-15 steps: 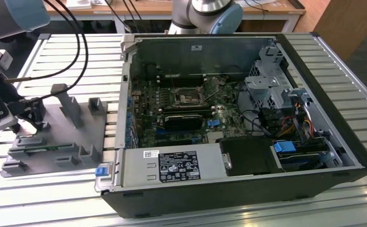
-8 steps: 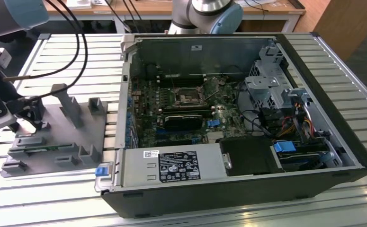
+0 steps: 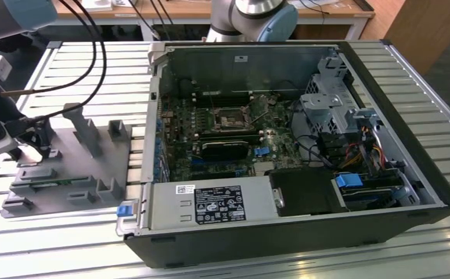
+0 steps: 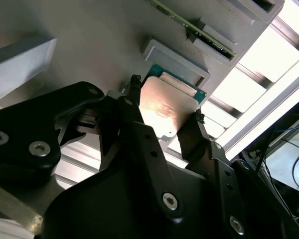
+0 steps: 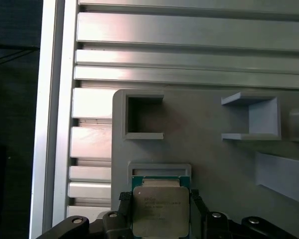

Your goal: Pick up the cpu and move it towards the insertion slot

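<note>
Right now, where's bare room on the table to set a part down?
Bare table slats on the camera side of the grey tray; more beyond it. Crowded: tray fixtures, end effector over cpu, case interior.

- cpu point(image 5: 161, 211): square, silvery lid, green rim; lies flat at the grey tray's point(image 5: 204, 149) edge recess.
- insertion slot point(image 3: 231, 119): square metal frame, dark centre; well apart from the grey tray, toward the exterior view's right.

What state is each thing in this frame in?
Silvery square cpu: clamped at two opposite edges, at the grey plastic tray.
Black gripper: shut on the cpu.
Square metal-framed insertion slot: dark centre bare.
Black computer case: on its side, panel off.
Narrow green memory stick: standing on its long edge in the tray's holders.
</note>
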`<act>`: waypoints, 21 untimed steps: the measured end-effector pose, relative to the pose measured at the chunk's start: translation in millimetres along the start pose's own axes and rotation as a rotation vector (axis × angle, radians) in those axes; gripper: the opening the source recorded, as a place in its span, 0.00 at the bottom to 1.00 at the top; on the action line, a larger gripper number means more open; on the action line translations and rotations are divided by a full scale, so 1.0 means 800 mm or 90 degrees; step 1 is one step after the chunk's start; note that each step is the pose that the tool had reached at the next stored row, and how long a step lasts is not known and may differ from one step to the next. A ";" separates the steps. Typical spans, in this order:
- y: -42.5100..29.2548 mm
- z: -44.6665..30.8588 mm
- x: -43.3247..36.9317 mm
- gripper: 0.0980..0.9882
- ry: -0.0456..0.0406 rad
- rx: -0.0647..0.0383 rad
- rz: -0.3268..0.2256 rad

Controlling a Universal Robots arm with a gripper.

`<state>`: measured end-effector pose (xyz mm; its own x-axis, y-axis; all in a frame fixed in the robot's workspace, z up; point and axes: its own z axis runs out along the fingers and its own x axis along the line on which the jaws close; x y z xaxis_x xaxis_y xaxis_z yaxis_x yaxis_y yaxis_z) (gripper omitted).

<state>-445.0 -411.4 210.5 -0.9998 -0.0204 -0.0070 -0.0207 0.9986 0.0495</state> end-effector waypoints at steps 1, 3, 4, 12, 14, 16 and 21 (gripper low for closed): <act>0.0001 -0.0005 0.000 0.50 -0.0001 0.000 0.000; 0.0001 -0.0015 0.000 0.50 0.0000 0.000 0.000; 0.0001 -0.0020 0.000 0.50 0.0000 0.000 0.000; 0.0003 -0.0055 0.000 0.50 0.0000 0.000 0.000; 0.0003 -0.0063 0.000 0.50 0.0000 0.000 0.000; 0.0004 -0.0070 0.000 0.50 0.0000 0.000 0.000; 0.0004 -0.0084 0.000 0.50 -0.0001 0.000 0.000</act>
<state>-445.0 -411.4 217.2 -0.9998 -0.0204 -0.0071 -0.0208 0.9986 0.0495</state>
